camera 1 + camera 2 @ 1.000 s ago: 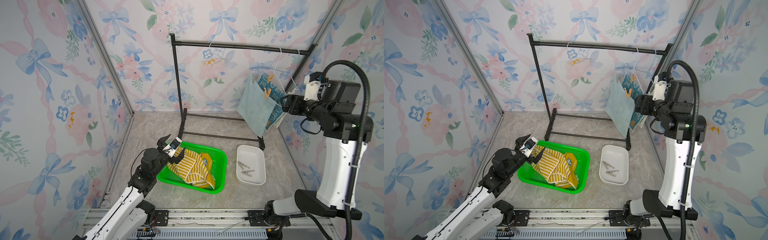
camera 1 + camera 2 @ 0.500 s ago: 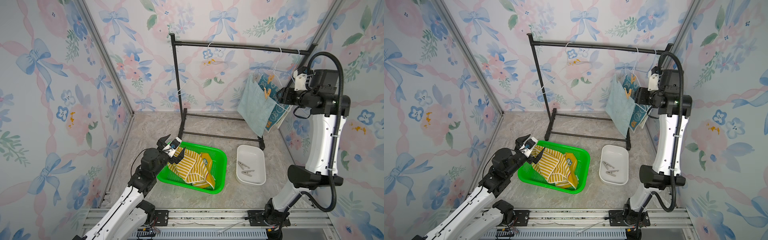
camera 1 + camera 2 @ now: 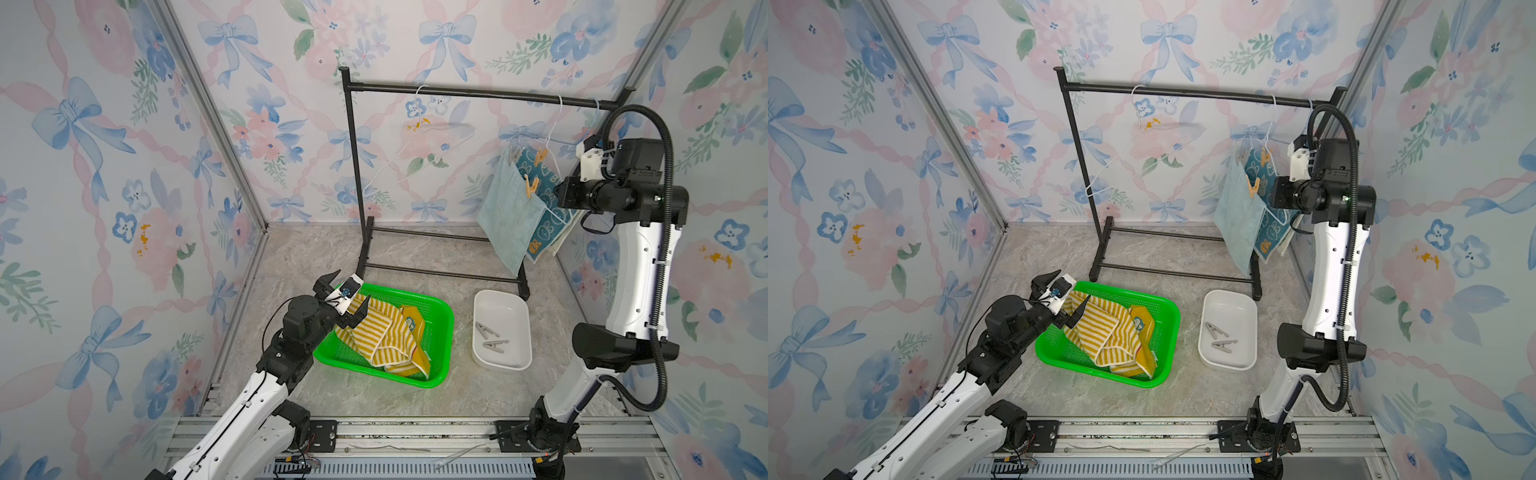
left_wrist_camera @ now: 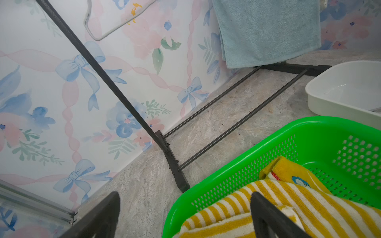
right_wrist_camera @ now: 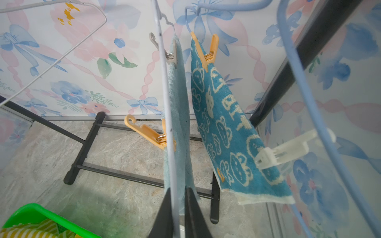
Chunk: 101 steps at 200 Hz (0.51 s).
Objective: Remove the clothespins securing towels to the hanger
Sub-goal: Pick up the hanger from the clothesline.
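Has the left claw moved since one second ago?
No. The left claw stays open at the same corner of the green basket.

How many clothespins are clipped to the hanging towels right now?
4. Teal towel: grey pin near its top, orange pin lower. Blue bunny towel: second orange pin near its top, white pin lower. More may hide behind the cloth.

The striped towel (image 3: 382, 332) is showing yellow and white, the terry towel (image 3: 507, 216) pale teal, the bunny towel (image 5: 233, 127) blue with white, the basket (image 3: 440, 340) green.
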Tool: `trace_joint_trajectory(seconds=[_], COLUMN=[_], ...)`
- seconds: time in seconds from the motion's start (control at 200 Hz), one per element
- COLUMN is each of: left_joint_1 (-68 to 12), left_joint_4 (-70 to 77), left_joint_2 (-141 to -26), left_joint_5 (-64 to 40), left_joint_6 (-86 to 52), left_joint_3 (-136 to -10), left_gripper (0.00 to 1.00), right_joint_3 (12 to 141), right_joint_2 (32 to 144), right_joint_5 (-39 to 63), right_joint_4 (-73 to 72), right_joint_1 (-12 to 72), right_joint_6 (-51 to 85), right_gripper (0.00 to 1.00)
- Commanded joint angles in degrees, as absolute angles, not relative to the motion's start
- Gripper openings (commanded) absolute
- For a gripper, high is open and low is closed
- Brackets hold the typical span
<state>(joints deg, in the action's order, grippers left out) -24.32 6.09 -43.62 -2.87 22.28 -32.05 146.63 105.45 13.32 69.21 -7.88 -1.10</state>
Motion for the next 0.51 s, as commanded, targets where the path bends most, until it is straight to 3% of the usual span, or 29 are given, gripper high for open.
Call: trace_joint_trajectory(seconds=[0.0,0.05,0.5], left_joint_1=[-23.84,-23.87,-23.64], left_joint_4=[5.87,5.92,5.92], left_joint_2=[-43.50,-43.51,-42.72], left_joint_5=[-3.39,-3.44,-3.78], left_joint_6=[22.65,22.66,22.61], left_joint_3=[-32.33,-32.31,-32.30], left_gripper=[0.98,0.98,0.98], right_joint_3=[147.04,146.39,134.49], right_joint_2=[105.52,105.09,96.12], right_joint_5=[14.56,15.00,22.93], right_joint_4=[67.49,66.65,50.27], right_joint_1=[-8.26,-8.31,-8.29], right_joint_6=[-1.89,-2.20,0.03], right_gripper=[0.04,0.00,0.00])
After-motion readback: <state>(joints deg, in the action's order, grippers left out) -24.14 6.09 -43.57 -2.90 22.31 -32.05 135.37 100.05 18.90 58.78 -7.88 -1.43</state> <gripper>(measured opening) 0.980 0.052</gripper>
